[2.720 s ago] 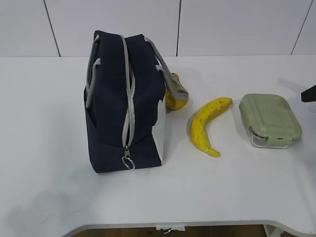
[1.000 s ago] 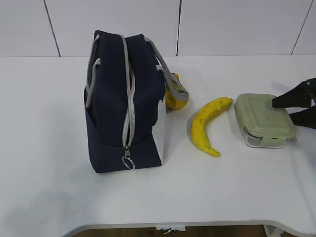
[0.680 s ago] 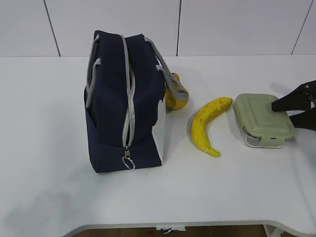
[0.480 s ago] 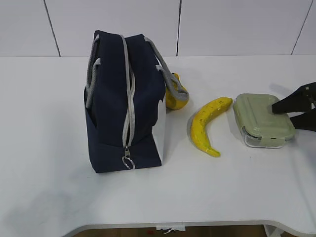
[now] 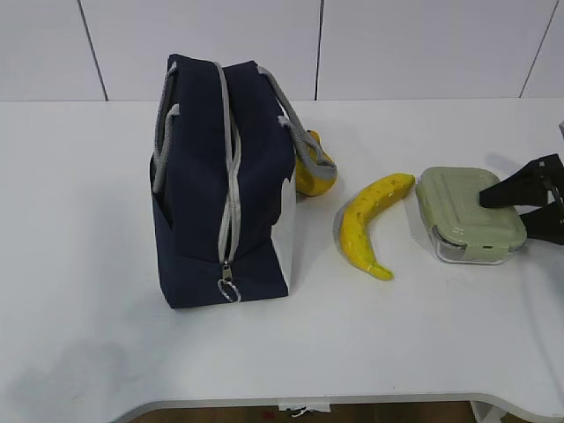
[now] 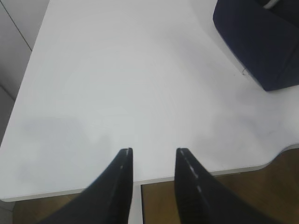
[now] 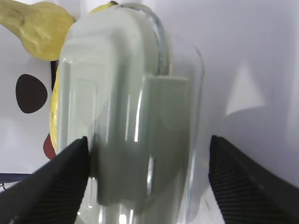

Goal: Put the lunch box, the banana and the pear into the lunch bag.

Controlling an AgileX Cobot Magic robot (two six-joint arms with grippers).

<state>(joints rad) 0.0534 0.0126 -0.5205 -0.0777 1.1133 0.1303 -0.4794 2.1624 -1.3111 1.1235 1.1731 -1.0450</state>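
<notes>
At right of the exterior frame, my right gripper spreads wide around the lunch box, beside the banana. My left gripper hangs partly parted, empty.

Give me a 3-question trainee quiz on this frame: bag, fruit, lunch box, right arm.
1. True or false: the zipper of the lunch bag is closed.
2. Which item lies between the bag and the lunch box? A) the pear B) the banana C) nothing
3. Fill in: the right gripper has its fingers spread ____ at the lunch box's far-right end, one on each side.

Key
1. False. The grey zipper runs open along the top and down the front, with the ring pull at the bottom.
2. B. The pear sits against the bag's right side, under a handle.
3. Open. The right wrist view shows the box between the two fingers, which are not yet clamped on it.
</notes>
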